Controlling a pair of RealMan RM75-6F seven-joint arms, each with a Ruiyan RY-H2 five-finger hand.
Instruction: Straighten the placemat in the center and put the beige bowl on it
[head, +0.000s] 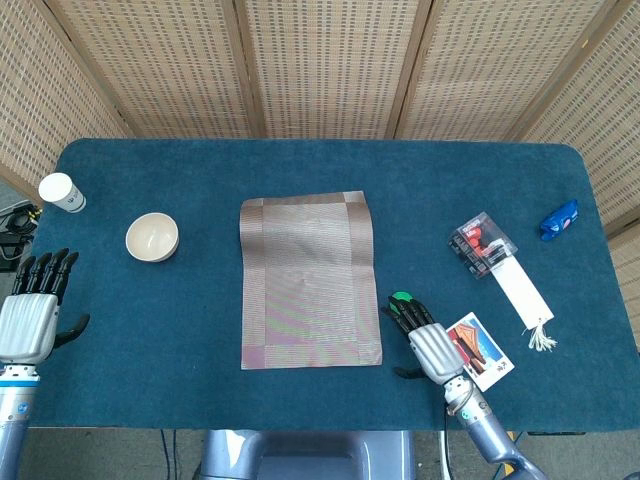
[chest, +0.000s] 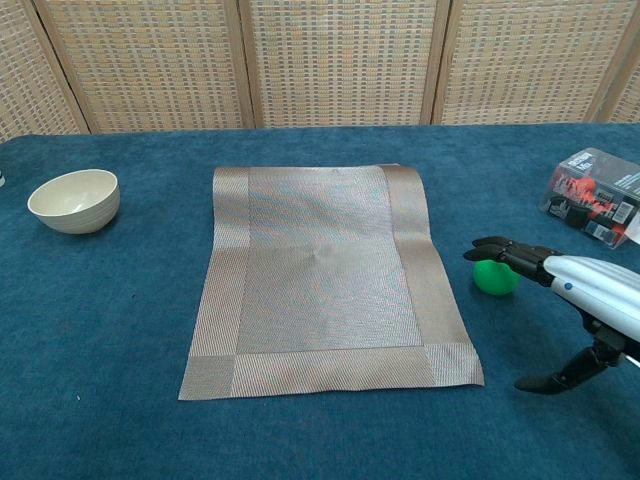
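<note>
Placemat (head: 309, 282) long axis runs near-to-far, slightly skewed.

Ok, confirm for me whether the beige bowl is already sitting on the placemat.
No, the beige bowl sits on the blue table left of the placemat, apart from it.

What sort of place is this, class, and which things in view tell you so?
Probably a robot test setup, not a home: a table covered in blue carpet-like cloth, woven screen panels closing it off behind, and assorted props laid out, such as a placemat and beige bowl.
</note>
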